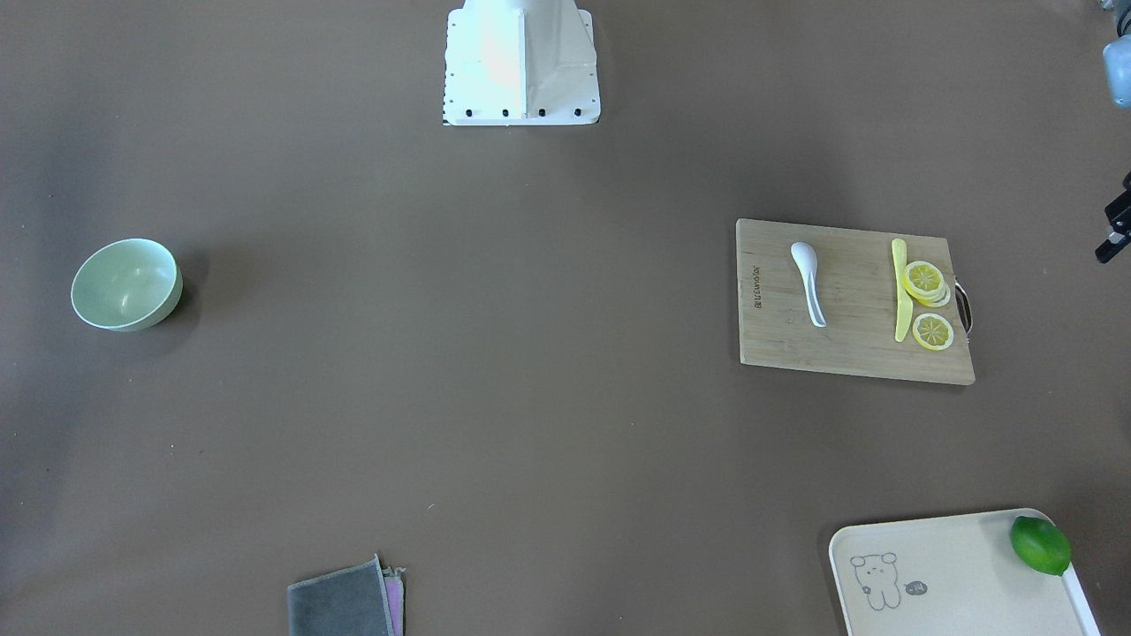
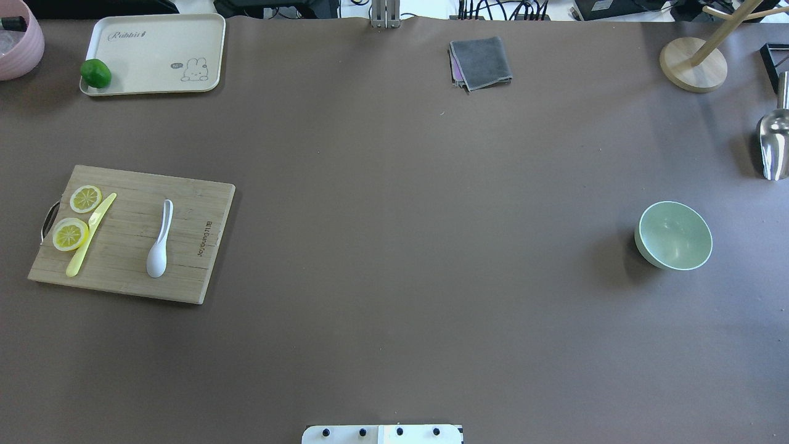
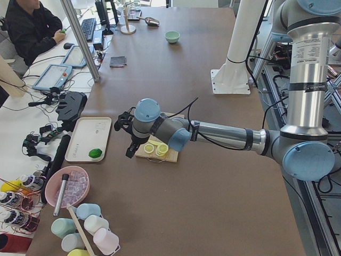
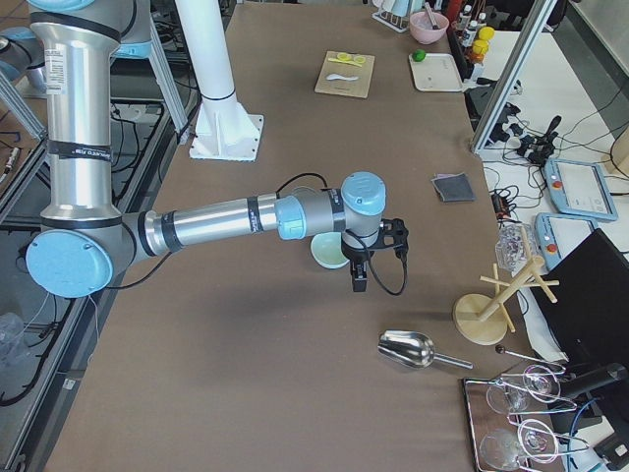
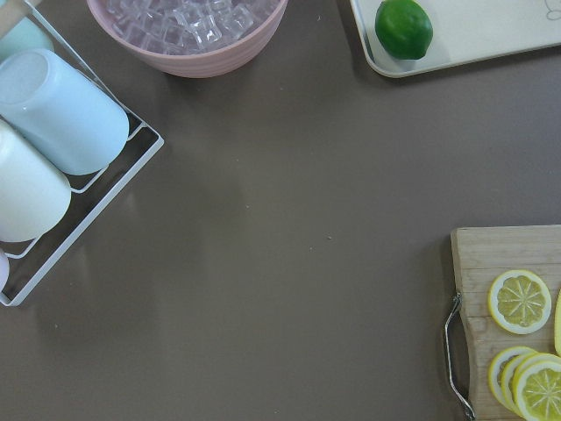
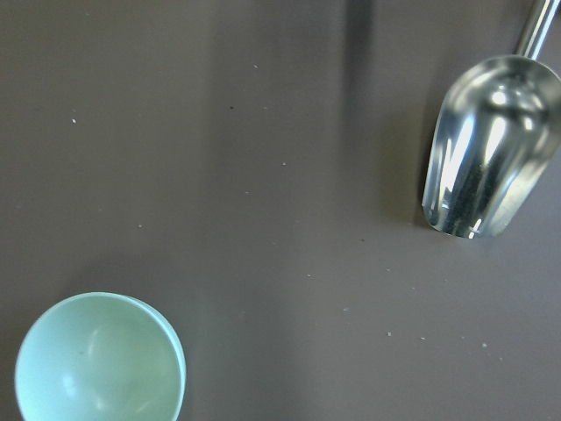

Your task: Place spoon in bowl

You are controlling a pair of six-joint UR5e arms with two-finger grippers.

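Spoon (image 2: pixel 161 237) flat on the wooden cutting board (image 2: pixel 123 271), on the robot's left side of the table (image 2: pixel 394 246), scoop end toward the robot, handle pointing away, clear of both grippers. On the same board, apart from the spoon and nearer the board's metal handle: pale yellow knife (image 2: pixel 91 234) lying roughly parallel, with lemon slices (image 2: pixel 70 234) just beside it. Bowl (image 2: pixel 673 235) upright and empty, well apart on the robot's right side of the table. Left gripper (image 3: pixel 129 151) above the table just off the board's handle end, fingers pointing down; jaws apart or together, cannot tell from what shows. Right gripper (image 4: pixel 359 283) likewise fingers down, above the table just beside the bowl, between it and a metal scoop (image 2: pixel 773 145); jaw state there also impossible to tell. Farther out on the left: cream tray (image 2: pixel 154 49) with a lime (image 2: pixel 95 73) at its corner, and a pink bowl of ice (image 5: pixel 193 17) near a rack of pastel cups (image 5: pixel 61 114). Along the far edge, a folded grey cloth (image 2: pixel 481 61) and a wooden stand (image 2: pixel 693 65).
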